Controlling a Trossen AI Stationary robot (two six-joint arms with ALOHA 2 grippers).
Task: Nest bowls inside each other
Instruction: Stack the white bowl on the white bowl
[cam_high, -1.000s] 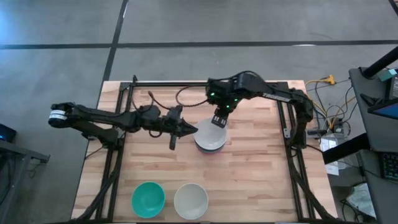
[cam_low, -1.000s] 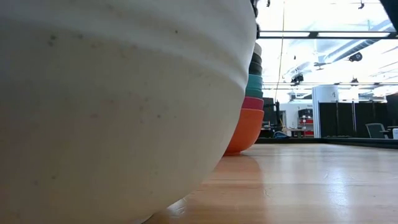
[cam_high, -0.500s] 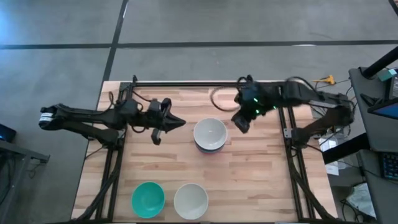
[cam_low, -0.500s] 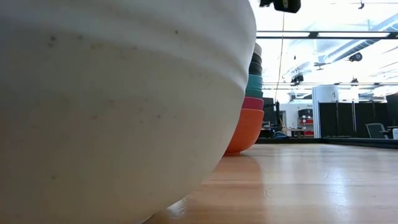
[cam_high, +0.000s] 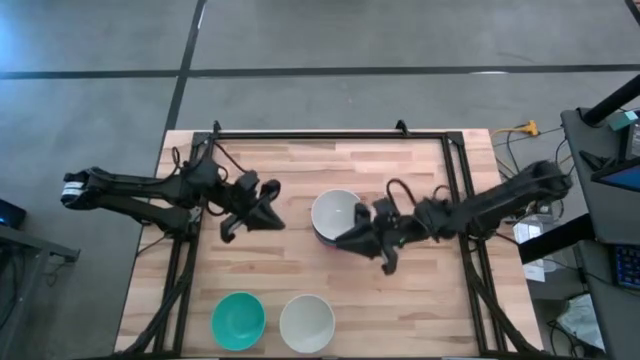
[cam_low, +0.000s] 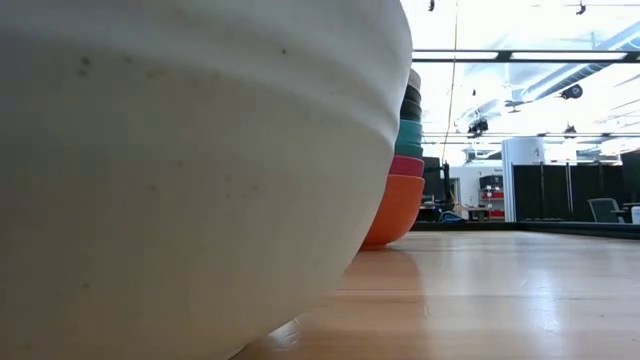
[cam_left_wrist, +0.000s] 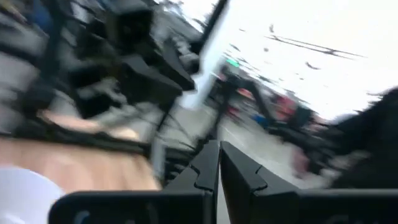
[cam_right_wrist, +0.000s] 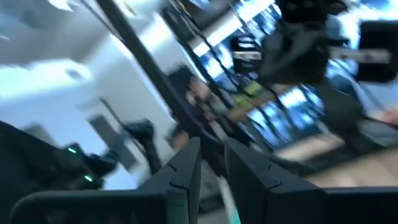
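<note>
Bowls mostly nested in one stack (cam_high: 336, 218) near table centre, white bowl on top; from table height the stack (cam_low: 405, 160) shows layers white, black, teal, magenta, with an orange-red bowl at the base. Two bowls sit apart at the near table edge, side by side: teal bowl (cam_high: 238, 319) and white bowl (cam_high: 306, 322); the white bowl (cam_low: 190, 170) fills most of the low view. Wooden table (cam_high: 300, 265) under everything. Left gripper (cam_high: 258, 208) is left of the stack, clear of it, fingers (cam_left_wrist: 208, 171) pressed together, holding nothing. Right gripper (cam_high: 352, 241) is raised just beside the stack's right side; contact with the stack cannot be told. Its fingers (cam_right_wrist: 186, 168) stand a narrow gap apart with nothing visible between them. Wrist views heavily smeared.
</note>
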